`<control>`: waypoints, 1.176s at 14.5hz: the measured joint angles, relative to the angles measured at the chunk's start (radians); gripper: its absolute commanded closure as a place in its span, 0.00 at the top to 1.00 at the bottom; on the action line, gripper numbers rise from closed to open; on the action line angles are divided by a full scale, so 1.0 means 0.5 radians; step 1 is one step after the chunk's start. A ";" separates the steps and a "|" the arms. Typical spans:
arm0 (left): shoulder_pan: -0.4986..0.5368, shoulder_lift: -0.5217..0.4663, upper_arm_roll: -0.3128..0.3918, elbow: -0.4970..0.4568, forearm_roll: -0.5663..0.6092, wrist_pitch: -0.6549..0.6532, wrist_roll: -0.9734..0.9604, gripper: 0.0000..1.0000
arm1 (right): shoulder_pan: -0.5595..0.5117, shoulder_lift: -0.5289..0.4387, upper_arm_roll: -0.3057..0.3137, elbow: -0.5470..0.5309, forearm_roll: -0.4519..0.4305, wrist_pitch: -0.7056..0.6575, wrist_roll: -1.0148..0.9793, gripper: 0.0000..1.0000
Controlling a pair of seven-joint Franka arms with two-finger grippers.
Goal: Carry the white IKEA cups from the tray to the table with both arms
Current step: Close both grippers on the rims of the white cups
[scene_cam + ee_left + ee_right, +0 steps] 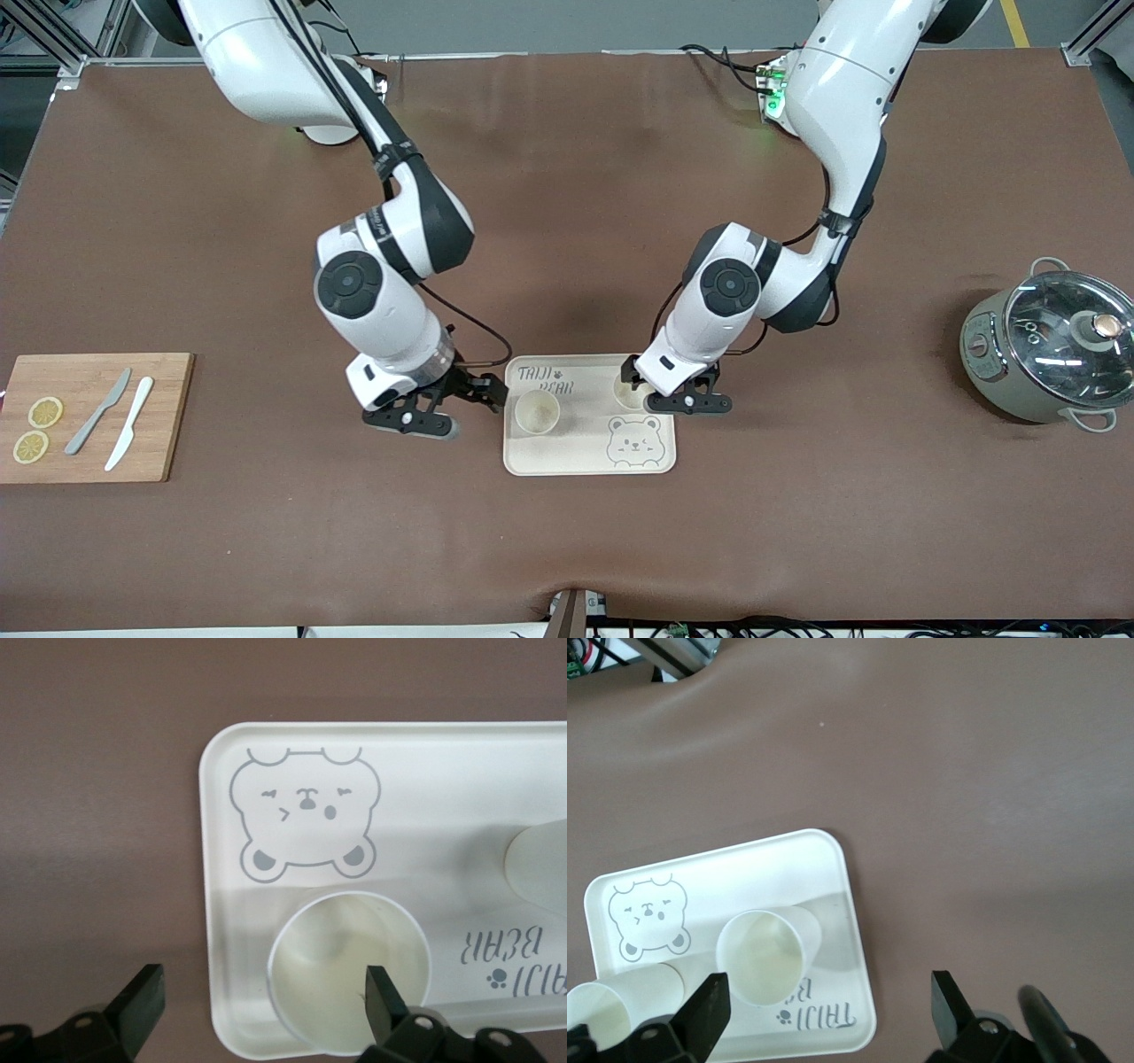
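Note:
Two white cups stand upright on the cream bear tray (580,456). One cup (537,412) is toward the right arm's end. The other cup (627,392) is toward the left arm's end, partly hidden by my left gripper (671,390). My left gripper (263,997) is open and low: one finger is over the mouth of that cup (341,970), the other is off the tray's edge (213,904). My right gripper (456,406) is open and empty beside the tray; in its wrist view (828,1001) its nearer cup (762,957) stands free.
A wooden cutting board (89,416) with two lemon slices and two knives lies at the right arm's end. A grey-green pot with a glass lid (1050,350) stands at the left arm's end. Brown table surface surrounds the tray.

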 measured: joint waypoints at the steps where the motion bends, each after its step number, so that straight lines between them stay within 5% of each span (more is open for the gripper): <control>1: -0.003 0.013 0.000 0.000 0.000 0.028 -0.004 1.00 | 0.019 0.021 0.000 0.001 -0.008 0.027 0.017 1.00; 11: -0.003 0.116 0.004 -0.001 0.044 0.172 -0.004 1.00 | 0.075 0.175 -0.002 0.007 -0.108 0.174 0.030 1.00; 12: -0.003 0.119 0.004 -0.001 0.045 0.176 -0.004 0.15 | 0.083 0.192 -0.002 0.007 -0.109 0.194 0.030 1.00; 13: -0.003 0.120 0.004 0.000 0.041 0.177 -0.021 0.00 | 0.089 0.209 -0.002 0.007 -0.110 0.216 0.032 1.00; 17: -0.003 0.120 0.003 0.000 0.044 0.178 -0.081 0.00 | 0.094 0.274 -0.002 0.008 -0.111 0.290 0.033 1.00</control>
